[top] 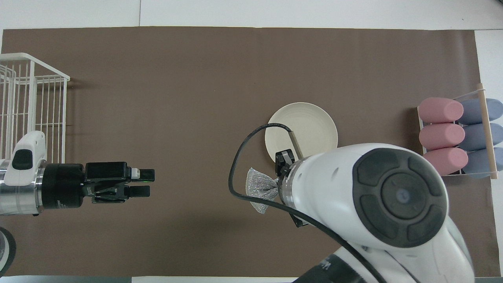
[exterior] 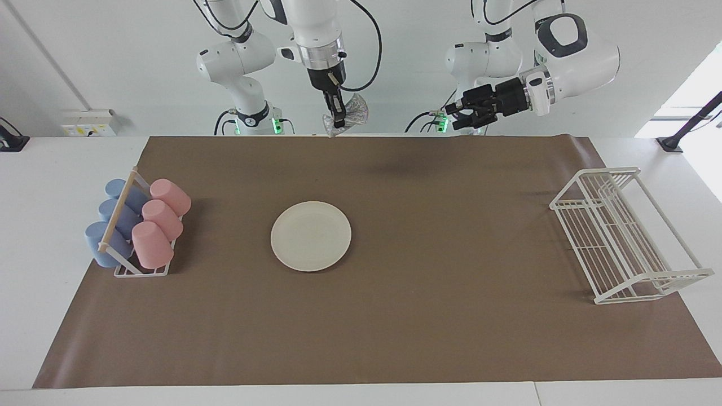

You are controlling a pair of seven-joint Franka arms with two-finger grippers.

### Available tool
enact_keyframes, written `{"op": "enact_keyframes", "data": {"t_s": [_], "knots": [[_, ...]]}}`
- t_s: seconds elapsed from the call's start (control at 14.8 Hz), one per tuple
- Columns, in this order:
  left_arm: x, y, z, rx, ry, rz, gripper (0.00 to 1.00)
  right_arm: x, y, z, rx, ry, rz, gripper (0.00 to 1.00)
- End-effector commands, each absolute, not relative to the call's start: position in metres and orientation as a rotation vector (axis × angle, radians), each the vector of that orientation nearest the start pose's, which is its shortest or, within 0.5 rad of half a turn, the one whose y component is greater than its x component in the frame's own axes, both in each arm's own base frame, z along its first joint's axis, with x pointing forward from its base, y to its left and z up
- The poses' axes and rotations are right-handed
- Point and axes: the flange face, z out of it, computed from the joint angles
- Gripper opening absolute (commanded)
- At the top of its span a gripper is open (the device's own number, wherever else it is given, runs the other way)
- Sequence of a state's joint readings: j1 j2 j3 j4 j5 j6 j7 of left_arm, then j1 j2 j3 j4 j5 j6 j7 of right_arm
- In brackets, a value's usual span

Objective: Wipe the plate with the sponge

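The cream-white plate lies flat on the brown mat, about mid-table and toward the right arm's end; in the overhead view the plate is partly covered by the right arm. My right gripper points down and is shut on the silvery-grey sponge, held high in the air over the middle of the mat, well clear of the plate. In the overhead view the sponge sticks out beside the right gripper. My left gripper hangs level above the mat, open and empty; it also shows in the overhead view.
A rack of pink and blue cups lying on their sides stands at the right arm's end of the mat. A white wire dish rack stands at the left arm's end.
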State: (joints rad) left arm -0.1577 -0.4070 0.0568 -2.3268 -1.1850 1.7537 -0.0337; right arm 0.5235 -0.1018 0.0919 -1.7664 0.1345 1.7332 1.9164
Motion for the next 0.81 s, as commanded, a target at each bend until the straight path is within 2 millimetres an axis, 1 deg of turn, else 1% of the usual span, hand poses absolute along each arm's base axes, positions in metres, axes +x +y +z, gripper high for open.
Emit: {"op": "enact_keyframes", "data": {"t_s": [0.0, 0.07, 0.14, 0.2, 0.41, 0.47, 0.61, 0.74], "knots": [[0.413, -0.166, 0.535, 1.902, 0.293, -0.218, 1.0, 0.429, 0.325, 0.603, -2.38, 1.882, 0.13, 0.0], [0.409, -0.192, 0.533, 1.904, 0.286, -0.205, 1.0, 0.429, 0.326, 0.603, -2.382, 1.88, 0.128, 0.0], [0.406, -0.209, 0.532, 1.895, 0.294, -0.195, 1.0, 0.429, 0.326, 0.603, -2.382, 1.88, 0.125, 0.0], [0.404, -0.221, 0.531, 1.89, 0.306, -0.183, 1.0, 0.428, 0.325, 0.603, -2.382, 1.88, 0.122, 0.0], [0.403, -0.247, 0.523, 1.886, 0.348, -0.189, 1.0, 0.429, 0.326, 0.602, -2.383, 1.881, 0.123, 0.0], [0.398, -0.259, 0.522, 1.897, 0.344, -0.189, 1.0, 0.429, 0.326, 0.602, -2.385, 1.879, 0.123, 0.0], [0.391, -0.271, 0.52, 1.908, 0.362, -0.199, 1.0, 0.429, 0.326, 0.602, -2.385, 1.879, 0.123, 0.0], [0.394, -0.276, 0.52, 1.903, 0.401, -0.226, 1.0, 0.429, 0.326, 0.602, -2.385, 1.876, 0.122, 0.0]]}}
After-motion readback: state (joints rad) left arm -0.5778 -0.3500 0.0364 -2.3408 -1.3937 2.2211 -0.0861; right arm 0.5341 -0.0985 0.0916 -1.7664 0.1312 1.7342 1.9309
